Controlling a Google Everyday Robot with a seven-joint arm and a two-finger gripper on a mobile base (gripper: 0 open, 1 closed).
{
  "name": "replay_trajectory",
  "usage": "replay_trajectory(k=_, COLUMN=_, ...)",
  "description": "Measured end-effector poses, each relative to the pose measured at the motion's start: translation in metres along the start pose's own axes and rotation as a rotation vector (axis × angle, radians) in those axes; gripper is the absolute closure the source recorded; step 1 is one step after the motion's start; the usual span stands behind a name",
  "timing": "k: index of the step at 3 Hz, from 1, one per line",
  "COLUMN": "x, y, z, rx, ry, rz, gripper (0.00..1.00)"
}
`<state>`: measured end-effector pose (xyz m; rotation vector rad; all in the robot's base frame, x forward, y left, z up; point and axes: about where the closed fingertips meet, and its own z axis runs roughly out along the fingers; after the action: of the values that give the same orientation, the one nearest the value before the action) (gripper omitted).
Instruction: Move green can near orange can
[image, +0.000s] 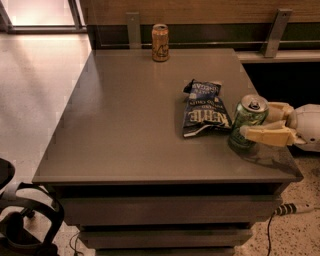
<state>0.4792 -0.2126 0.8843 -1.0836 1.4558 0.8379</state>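
The green can (244, 121) stands near the right front edge of the grey table (130, 125), tilted slightly. My gripper (256, 120) reaches in from the right, with one pale finger in front of the can and one behind it, shut on the green can. The orange can (160, 42) stands upright at the far edge of the table, well away from the green can.
A blue crinkled chip bag (204, 109) lies just left of the green can. A wooden wall with metal brackets (276, 31) runs behind the table. A black chair (22, 220) is at the lower left, and a cable (287, 209) hangs at the lower right.
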Motion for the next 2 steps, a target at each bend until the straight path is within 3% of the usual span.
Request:
replay_trajectory(k=1, x=-0.016, y=-0.026, z=-0.004, rx=-0.015, ry=0.039, rz=0.019, gripper=1.0)
replay_trajectory(k=2, x=-0.041, y=-0.067, z=-0.004, rx=-0.013, ry=0.041, rz=0.031, gripper=1.0)
